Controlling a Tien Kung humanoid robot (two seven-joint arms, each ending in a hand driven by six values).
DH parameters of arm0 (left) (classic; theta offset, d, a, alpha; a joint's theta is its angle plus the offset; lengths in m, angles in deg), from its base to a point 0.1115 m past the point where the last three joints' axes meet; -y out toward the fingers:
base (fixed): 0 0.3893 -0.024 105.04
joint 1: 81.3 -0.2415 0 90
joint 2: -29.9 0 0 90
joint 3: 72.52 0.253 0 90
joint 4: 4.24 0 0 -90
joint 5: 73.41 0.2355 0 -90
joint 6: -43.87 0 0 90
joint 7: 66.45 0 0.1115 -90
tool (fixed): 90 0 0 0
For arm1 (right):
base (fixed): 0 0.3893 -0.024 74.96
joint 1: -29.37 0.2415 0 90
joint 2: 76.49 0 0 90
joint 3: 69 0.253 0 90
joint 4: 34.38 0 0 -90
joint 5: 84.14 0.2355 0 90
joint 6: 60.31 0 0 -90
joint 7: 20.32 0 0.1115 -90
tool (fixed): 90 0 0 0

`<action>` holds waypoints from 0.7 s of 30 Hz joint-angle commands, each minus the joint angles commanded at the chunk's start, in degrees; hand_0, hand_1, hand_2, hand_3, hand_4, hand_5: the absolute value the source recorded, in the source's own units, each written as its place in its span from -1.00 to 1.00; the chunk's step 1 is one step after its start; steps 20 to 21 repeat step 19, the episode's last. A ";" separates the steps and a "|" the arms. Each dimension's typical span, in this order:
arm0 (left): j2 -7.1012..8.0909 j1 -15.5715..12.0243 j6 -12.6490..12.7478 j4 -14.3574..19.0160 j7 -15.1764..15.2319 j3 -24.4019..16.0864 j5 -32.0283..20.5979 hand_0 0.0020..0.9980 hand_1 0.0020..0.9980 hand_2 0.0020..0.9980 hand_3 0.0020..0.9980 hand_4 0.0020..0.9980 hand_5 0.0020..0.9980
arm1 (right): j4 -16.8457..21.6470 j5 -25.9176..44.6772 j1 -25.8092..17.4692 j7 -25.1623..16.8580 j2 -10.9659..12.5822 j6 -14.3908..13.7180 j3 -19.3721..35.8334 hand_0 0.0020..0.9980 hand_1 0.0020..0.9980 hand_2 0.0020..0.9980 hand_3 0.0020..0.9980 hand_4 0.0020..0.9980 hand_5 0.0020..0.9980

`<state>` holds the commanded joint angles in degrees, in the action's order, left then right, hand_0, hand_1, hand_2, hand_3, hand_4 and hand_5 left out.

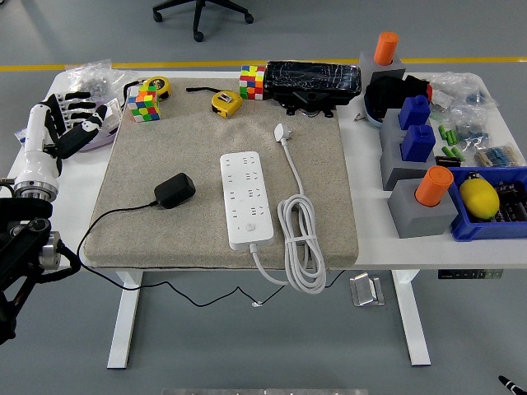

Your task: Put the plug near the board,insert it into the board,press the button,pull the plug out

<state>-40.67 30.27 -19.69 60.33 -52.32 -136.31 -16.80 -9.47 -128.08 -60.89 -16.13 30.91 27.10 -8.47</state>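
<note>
A black plug adapter (174,190) lies on the beige mat (140,230), left of centre, its black cable trailing off the mat's front edge. A white power strip (245,198) lies lengthwise in the middle of the mat, with its round button near the front end. Its white cord is coiled at the right (300,243), and its own white plug (282,132) rests further back. My left hand (70,123) hovers at the table's far left, fingers spread, holding nothing, well to the left of the black plug. The right hand is out of view.
Two colour cubes (142,106) (253,81), two yellow tape measures (226,102) and a black wrapped box (314,79) line the back. Grey blocks with orange and blue pegs (420,202) and a blue bin (487,206) crowd the right side. Plastic bags (86,78) lie at back left.
</note>
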 joint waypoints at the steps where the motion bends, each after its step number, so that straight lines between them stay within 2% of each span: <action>1: -0.01 -0.02 -0.01 0.06 -0.01 -0.04 0.00 -0.09 0.04 0.11 0.17 0.56 -0.57 | 0.02 0.00 -0.03 0.00 -0.04 0.02 0.03 0.23 0.33 0.28 0.14 0.96 0.18; 21: -0.32 -0.70 -0.17 0.77 -0.59 -1.84 0.29 -0.09 0.04 0.11 0.17 0.57 -0.56 | -0.19 -0.31 -0.31 0.05 -0.20 0.01 0.87 0.23 0.34 0.28 0.15 0.96 0.18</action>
